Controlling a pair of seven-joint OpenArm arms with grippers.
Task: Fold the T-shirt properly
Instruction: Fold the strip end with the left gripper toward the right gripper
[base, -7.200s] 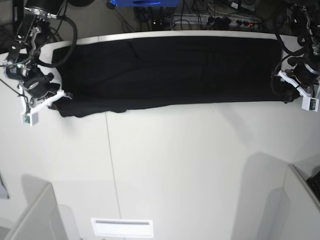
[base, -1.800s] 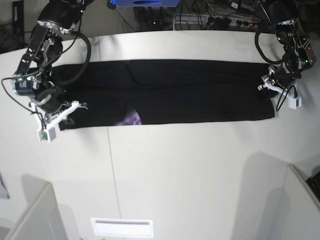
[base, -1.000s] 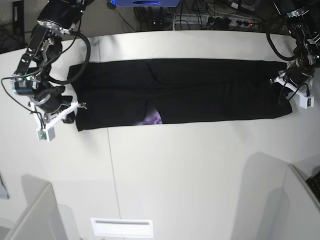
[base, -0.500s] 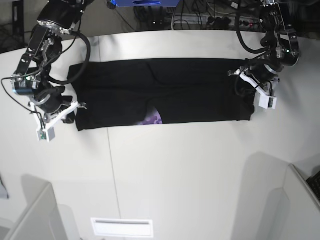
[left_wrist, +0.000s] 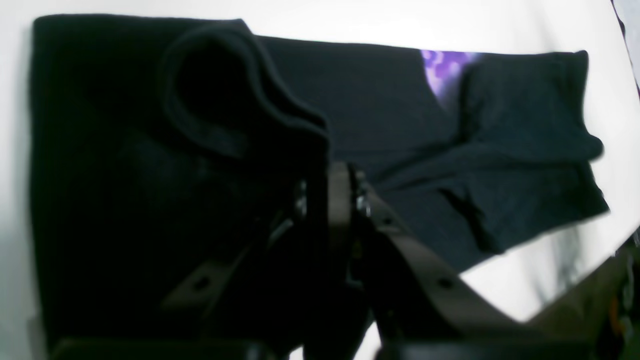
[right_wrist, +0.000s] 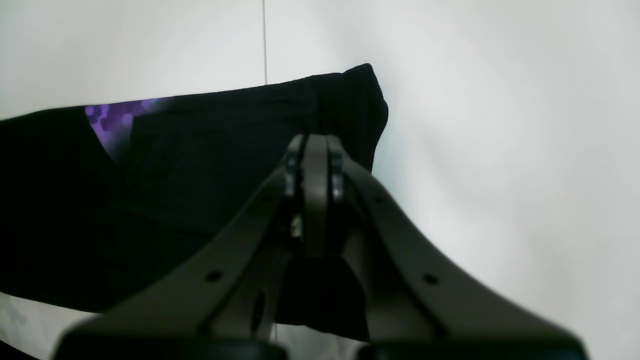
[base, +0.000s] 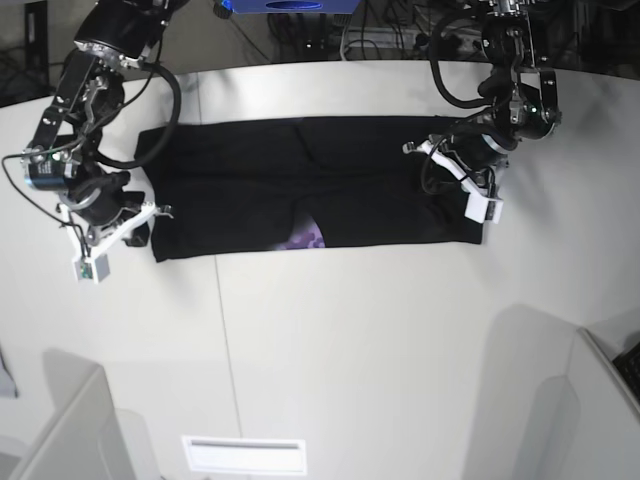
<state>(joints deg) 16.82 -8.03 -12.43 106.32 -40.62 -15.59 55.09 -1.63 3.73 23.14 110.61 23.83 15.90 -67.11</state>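
The black T-shirt (base: 300, 180) lies as a long band across the far part of the white table (base: 350, 340), with a small patch of purple print (base: 302, 239) showing at its near edge. My left gripper (base: 440, 178) is shut on the shirt's right end and holds it lifted, doubled back over the band; the left wrist view shows a loop of black cloth (left_wrist: 225, 100) pinched in that gripper (left_wrist: 330, 172). My right gripper (base: 140, 228) is shut and empty above the shirt's left end.
A seam (base: 222, 330) runs front to back through the table. Cables and a power strip (base: 460, 40) lie beyond the far edge. Grey partition panels stand at the near left (base: 60, 430) and near right (base: 590, 400). A white slotted plate (base: 243, 455) sits at the near edge.
The left gripper has carried the shirt's right end leftward over the band, so the shirt now looks shorter. The right arm and the left end have stayed put.
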